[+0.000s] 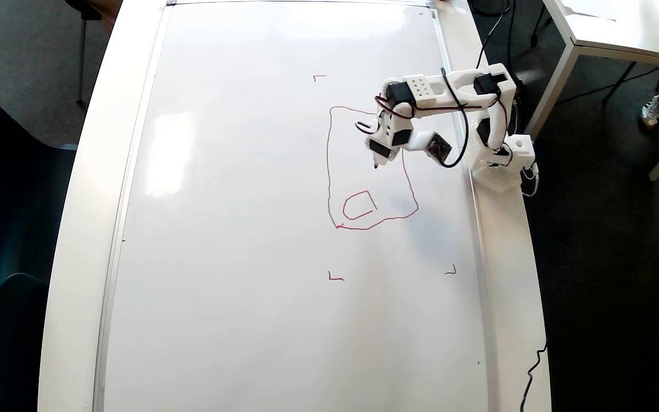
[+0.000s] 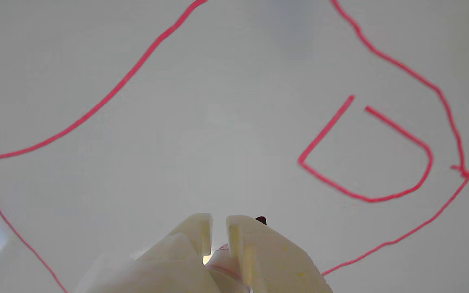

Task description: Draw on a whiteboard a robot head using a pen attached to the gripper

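Note:
The whiteboard [image 1: 238, 229] fills the overhead view. The robot head [image 1: 329, 171] is a wobbly red outline on it, with one small, not quite closed box [image 1: 360, 206] in its lower part. My gripper [image 1: 376, 155] hangs over the upper right of the outline, shut on the pen [image 1: 376, 163], whose tip points down at the board inside the outline. In the wrist view the two pale fingers [image 2: 196, 234] stand close together around the pen [image 2: 223, 254]. A dark tip [image 2: 261, 220] peeks out beside them. The outline [image 2: 96, 106] and the box [image 2: 381, 197] lie ahead.
Small red corner marks [image 1: 335, 277] sit around the drawing. The arm's base [image 1: 501, 174] stands on the white table edge [image 1: 512, 274] right of the board. A second white table [image 1: 621, 34], cables and a dark chair [image 1: 9, 229] lie beyond the table.

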